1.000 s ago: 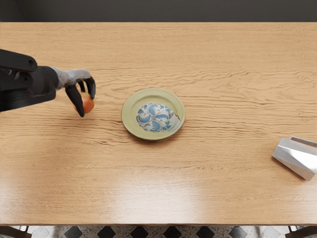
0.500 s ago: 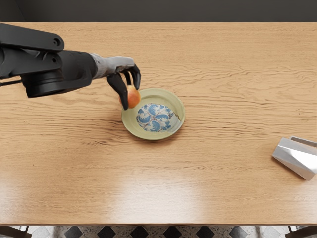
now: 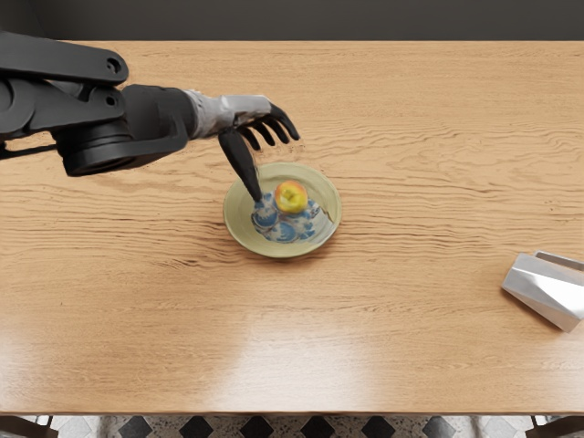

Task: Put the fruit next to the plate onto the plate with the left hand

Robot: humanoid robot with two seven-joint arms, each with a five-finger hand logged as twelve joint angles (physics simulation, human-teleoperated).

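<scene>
Head view | left hand [image 3: 248,123] fingers spread, empty | red-yellow fruit [image 3: 291,195] on plate [image 3: 234,219]

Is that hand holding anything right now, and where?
Nothing is held: the left hand has its fingers spread, and the apple sits free on the plate.

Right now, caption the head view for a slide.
Left hand, fingers spread, over the plate holding the fruit; a silvery object rests at right edge.
</scene>
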